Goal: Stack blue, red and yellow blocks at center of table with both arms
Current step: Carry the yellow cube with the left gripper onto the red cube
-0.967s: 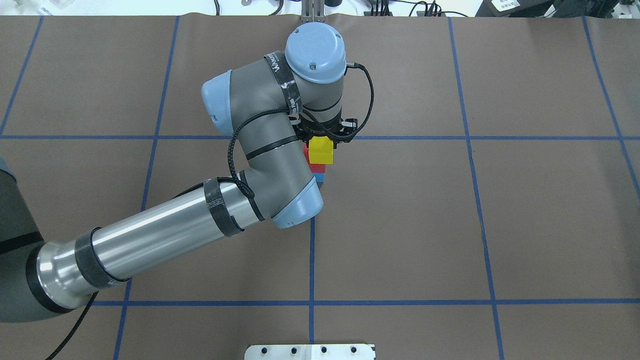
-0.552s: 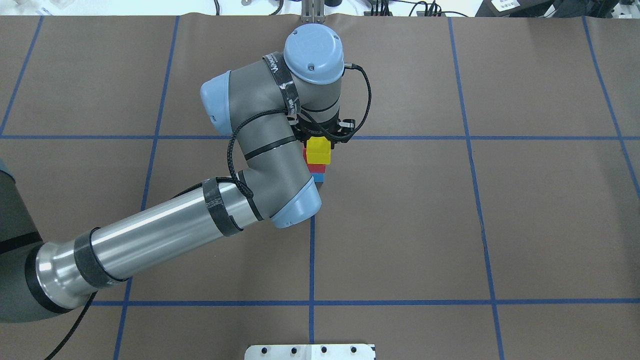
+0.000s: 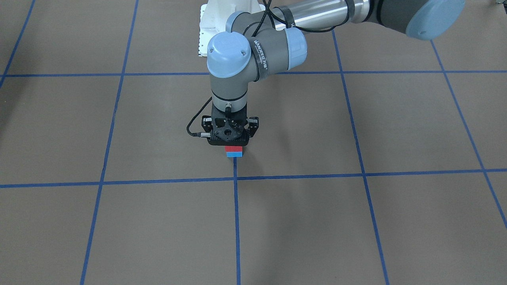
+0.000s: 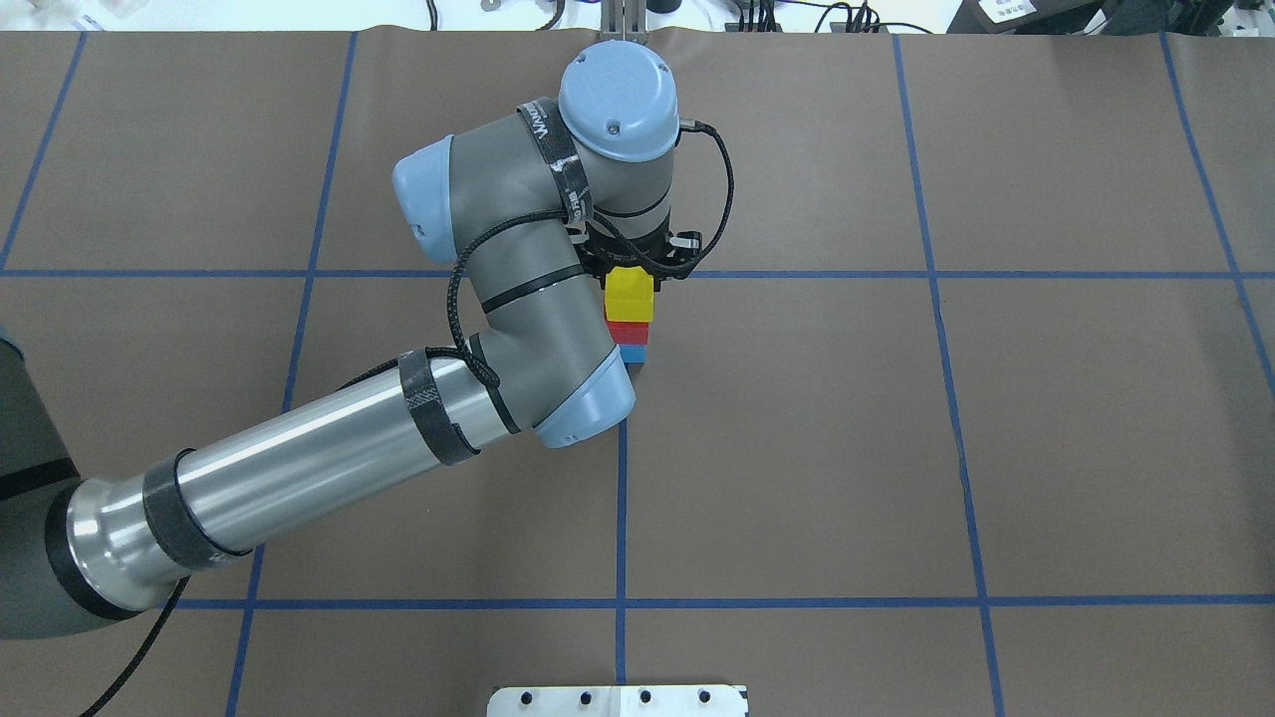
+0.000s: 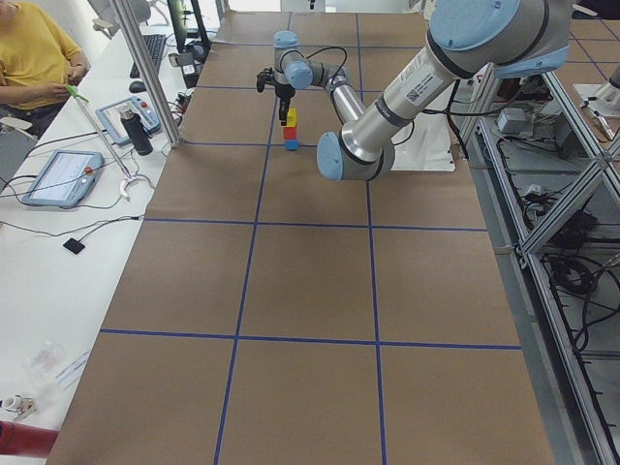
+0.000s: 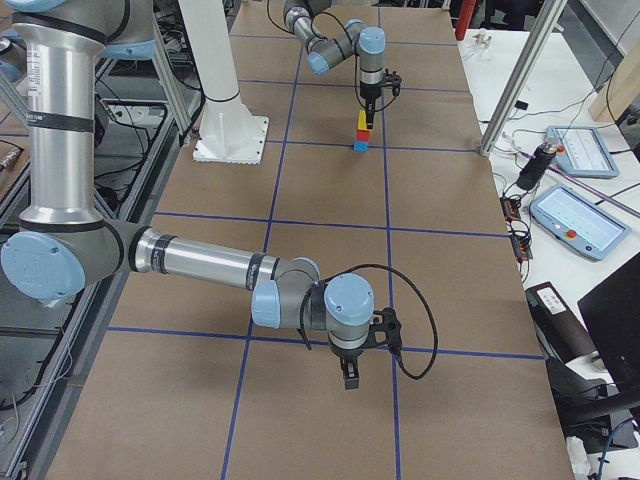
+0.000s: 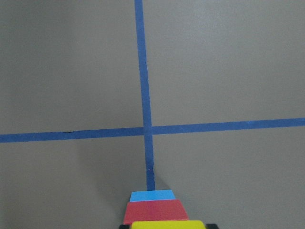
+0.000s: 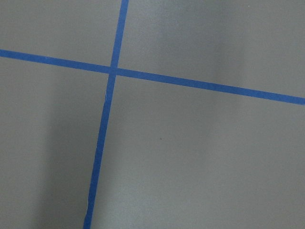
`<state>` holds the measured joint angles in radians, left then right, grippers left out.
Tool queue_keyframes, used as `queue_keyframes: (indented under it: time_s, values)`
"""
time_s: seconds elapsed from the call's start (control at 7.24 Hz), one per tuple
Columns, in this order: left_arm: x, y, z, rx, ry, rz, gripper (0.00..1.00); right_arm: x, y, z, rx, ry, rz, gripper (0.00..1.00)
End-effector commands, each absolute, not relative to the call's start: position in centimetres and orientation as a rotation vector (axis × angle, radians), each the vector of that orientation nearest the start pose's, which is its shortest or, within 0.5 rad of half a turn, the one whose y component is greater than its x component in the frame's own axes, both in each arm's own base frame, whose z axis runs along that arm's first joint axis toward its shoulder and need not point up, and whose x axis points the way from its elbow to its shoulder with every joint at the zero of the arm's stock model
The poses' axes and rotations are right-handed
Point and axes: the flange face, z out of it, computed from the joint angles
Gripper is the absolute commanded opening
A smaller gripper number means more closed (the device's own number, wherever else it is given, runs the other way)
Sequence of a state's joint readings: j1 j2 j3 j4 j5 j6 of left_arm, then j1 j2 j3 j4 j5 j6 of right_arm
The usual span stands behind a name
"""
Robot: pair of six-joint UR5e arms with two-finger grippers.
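A yellow block [image 4: 630,292] sits at the top of a red block [image 4: 630,332] and a blue block [image 4: 635,353], just off the centre tape crossing. My left gripper [image 4: 636,267] reaches straight down and is shut on the yellow block, which rests on or just above the red one. In the front-facing view the gripper [image 3: 229,136] hides the yellow block; only red [image 3: 233,149] and blue [image 3: 234,154] show. The left wrist view shows yellow [image 7: 167,224], red [image 7: 155,211] and blue [image 7: 152,195]. My right gripper [image 6: 350,375] hangs over bare table far from the stack; I cannot tell whether it is open.
Brown paper with blue tape grid lines covers the table [image 4: 896,448]. The white robot base plate [image 4: 618,700] is at the near edge. An operator [image 5: 29,58] sits at a side bench with tablets [image 6: 575,215] beyond the table's far edge.
My left gripper with the yellow block has shifted slightly left, so the yellow block now lines up over the red one.
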<state>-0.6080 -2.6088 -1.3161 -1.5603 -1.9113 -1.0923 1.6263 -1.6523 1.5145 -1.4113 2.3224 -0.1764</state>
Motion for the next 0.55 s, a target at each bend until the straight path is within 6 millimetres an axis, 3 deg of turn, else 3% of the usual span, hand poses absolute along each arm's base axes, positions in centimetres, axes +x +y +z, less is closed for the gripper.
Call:
queue_keyframes:
  time_s: [0.0, 0.14, 0.41]
  values:
    - [58.38, -52.91, 10.68, 0.115, 0.815, 0.007, 0.40, 9.03, -45.09, 71.07, 0.107, -0.745, -0.123, 1.00]
    - [58.43, -52.80, 10.64, 0.114, 0.816, 0.009, 0.51, 9.10, -45.08, 71.07, 0.108, -0.745, -0.123, 1.00]
    - [58.40, -52.64, 10.45, 0.114, 0.820, 0.007, 0.55, 9.10, -45.08, 71.07, 0.108, -0.745, -0.123, 1.00]
